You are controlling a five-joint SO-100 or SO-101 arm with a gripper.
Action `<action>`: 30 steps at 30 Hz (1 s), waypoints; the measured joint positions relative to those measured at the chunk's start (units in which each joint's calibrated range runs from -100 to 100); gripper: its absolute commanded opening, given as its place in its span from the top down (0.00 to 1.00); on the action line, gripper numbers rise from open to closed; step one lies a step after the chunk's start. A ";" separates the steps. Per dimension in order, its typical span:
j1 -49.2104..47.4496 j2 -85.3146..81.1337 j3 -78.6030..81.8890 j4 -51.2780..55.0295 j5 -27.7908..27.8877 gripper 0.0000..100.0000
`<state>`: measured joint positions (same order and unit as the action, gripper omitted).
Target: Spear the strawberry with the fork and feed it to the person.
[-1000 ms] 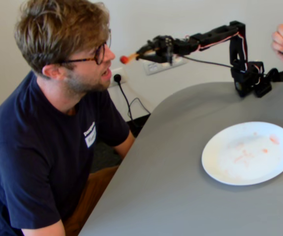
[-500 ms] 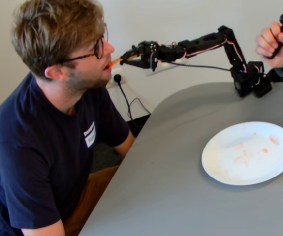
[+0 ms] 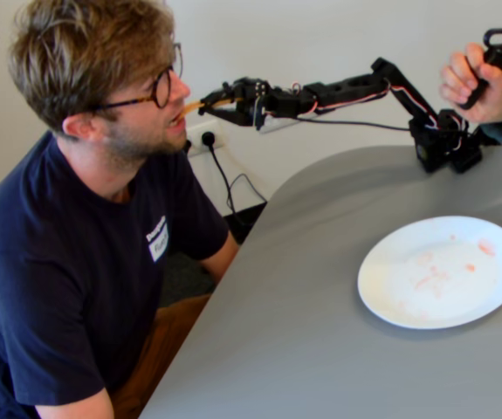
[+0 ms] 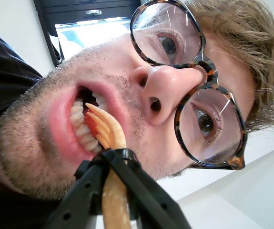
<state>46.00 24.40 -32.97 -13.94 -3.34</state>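
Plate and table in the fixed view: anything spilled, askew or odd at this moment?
Only pink juice smears on the otherwise bare white plate; the table looks clean. The fork is at the person's mouth with the strawberry between his teeth, nothing dropped.

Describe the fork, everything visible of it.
The fork is small, yellow-orange and plastic-looking, with short curved tines. The black gripper clamps its handle. In the wrist view its tines sit inside the person's open mouth, against his teeth, with the red strawberry on them. In the fixed view it runs roughly level from arm to lips.
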 measured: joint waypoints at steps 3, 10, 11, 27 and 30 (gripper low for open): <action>0.00 0.00 0.00 0.00 0.00 0.99; -0.42 -1.01 -0.36 6.86 0.00 0.99; -0.84 -1.26 -1.09 9.95 0.00 0.99; -1.84 -13.57 9.60 27.11 -4.22 0.99; -2.35 -21.24 21.47 27.11 -4.59 0.99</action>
<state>43.65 3.16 -11.50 13.17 -7.92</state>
